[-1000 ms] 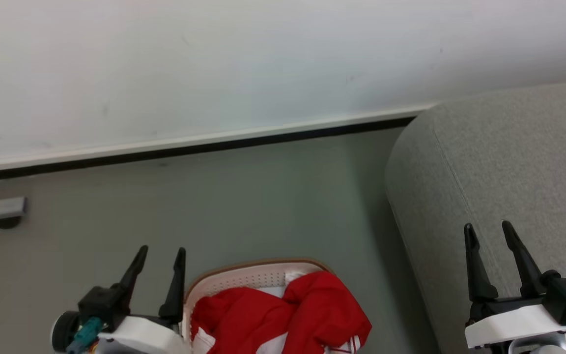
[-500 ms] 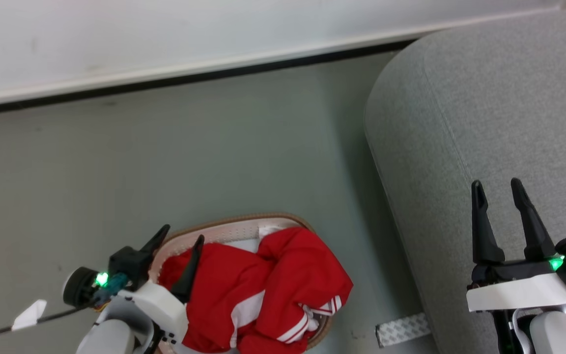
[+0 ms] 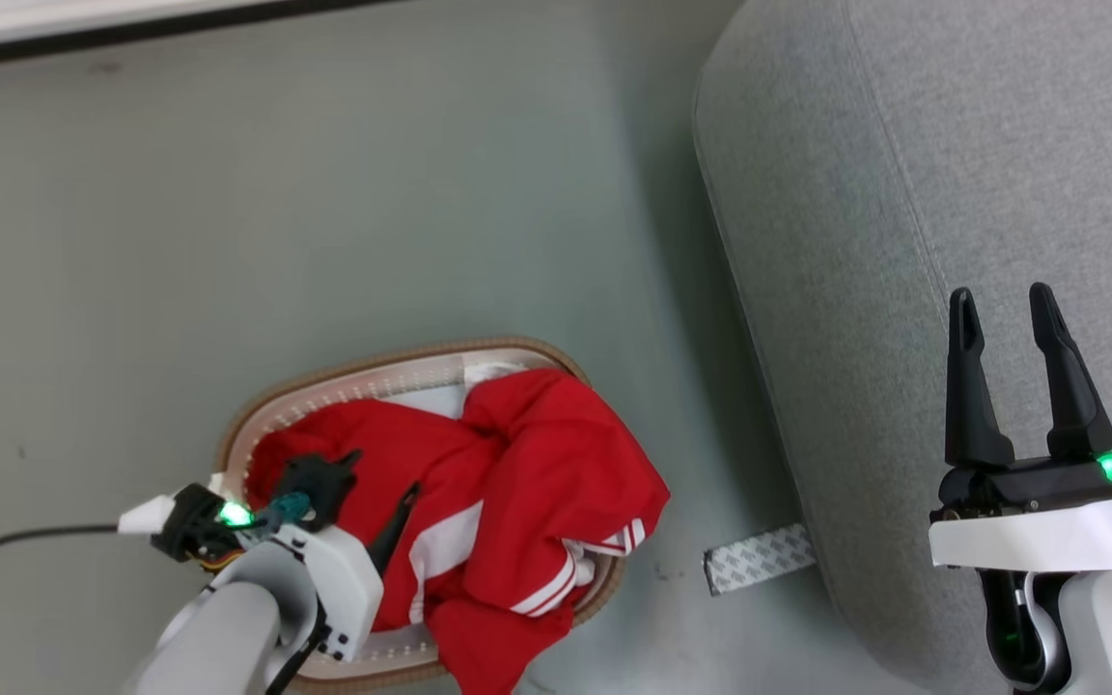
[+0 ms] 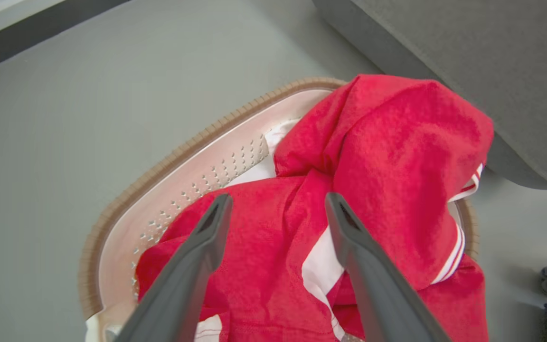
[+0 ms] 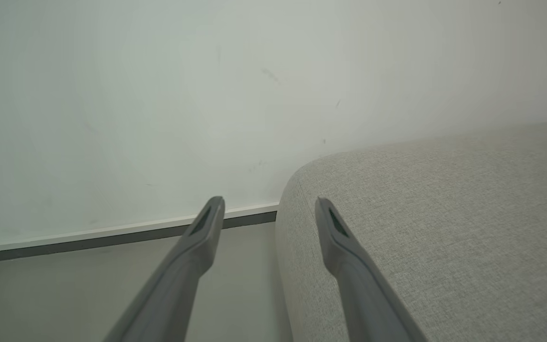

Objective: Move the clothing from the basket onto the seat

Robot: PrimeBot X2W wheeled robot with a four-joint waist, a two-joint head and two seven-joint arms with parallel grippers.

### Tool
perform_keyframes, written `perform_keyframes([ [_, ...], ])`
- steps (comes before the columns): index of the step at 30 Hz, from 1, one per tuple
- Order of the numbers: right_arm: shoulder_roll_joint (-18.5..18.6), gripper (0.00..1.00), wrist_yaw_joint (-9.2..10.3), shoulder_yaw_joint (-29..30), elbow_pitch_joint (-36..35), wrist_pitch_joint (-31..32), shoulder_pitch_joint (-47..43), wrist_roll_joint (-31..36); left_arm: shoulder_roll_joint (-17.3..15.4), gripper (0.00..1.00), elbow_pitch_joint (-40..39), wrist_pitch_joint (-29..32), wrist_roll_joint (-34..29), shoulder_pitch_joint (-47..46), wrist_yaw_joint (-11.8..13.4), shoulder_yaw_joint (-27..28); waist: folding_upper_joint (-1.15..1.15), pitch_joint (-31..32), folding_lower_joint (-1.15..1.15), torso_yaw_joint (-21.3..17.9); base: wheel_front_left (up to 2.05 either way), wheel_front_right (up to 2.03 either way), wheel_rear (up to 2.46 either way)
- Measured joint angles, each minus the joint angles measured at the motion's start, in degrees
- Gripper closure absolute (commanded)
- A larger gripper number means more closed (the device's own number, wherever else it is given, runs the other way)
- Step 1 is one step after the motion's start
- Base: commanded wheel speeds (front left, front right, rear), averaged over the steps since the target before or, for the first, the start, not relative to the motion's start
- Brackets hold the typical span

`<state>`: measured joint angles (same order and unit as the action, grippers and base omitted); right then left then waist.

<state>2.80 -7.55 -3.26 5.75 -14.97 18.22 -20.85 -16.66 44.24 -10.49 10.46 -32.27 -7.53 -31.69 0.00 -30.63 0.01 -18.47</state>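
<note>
The clothing (image 3: 537, 454) is a bright red heap with white bands that fills the basket (image 3: 363, 359), a white perforated oval with a brown woven rim standing on the floor. One fold hangs over the basket's right side. My left gripper (image 3: 385, 470) is open and hangs over the left part of the heap, pointing down. In the left wrist view its fingers (image 4: 278, 197) straddle a red fold of the clothing (image 4: 397, 142) inside the basket (image 4: 159, 171), with nothing held. My right gripper (image 3: 1000, 291) stands open over the light-grey seat (image 3: 903, 145), nothing between its fingers (image 5: 268, 200).
The seat's rounded corner (image 5: 444, 213) lies just right of the basket, with a narrow strip of floor between them. A patterned tape strip (image 3: 759, 558) lies on that floor. A dark cable (image 3: 15, 541) trails left from my left wrist. The wall's baseboard (image 3: 131, 24) runs along the top.
The head camera has tilted down, so the whole picture has shifted. My left gripper has swung from beside the basket's left rim to over the clothing, pointing down. Both grippers stay open.
</note>
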Motion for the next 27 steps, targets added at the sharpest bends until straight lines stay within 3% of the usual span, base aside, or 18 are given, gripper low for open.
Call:
perform_keyframes([
  [18, 0.02, 0.0, 0.0, -0.89, -3.59, 0.0, 1.96, -2.93, -3.96, 0.0, 12.6, 8.35, 9.28, -12.05, 0.0, -20.89, 0.0, -10.44, -0.01, -3.76, 0.0, 0.0, 0.0],
  [27, 0.02, 0.0, 0.0, -2.09, -4.43, 0.0, 2.61, -4.92, -6.38, 0.0, 15.53, 11.58, 12.91, -17.87, -0.01, -27.81, 0.0, -15.71, -0.01, -5.55, 0.0, 0.0, 0.0],
])
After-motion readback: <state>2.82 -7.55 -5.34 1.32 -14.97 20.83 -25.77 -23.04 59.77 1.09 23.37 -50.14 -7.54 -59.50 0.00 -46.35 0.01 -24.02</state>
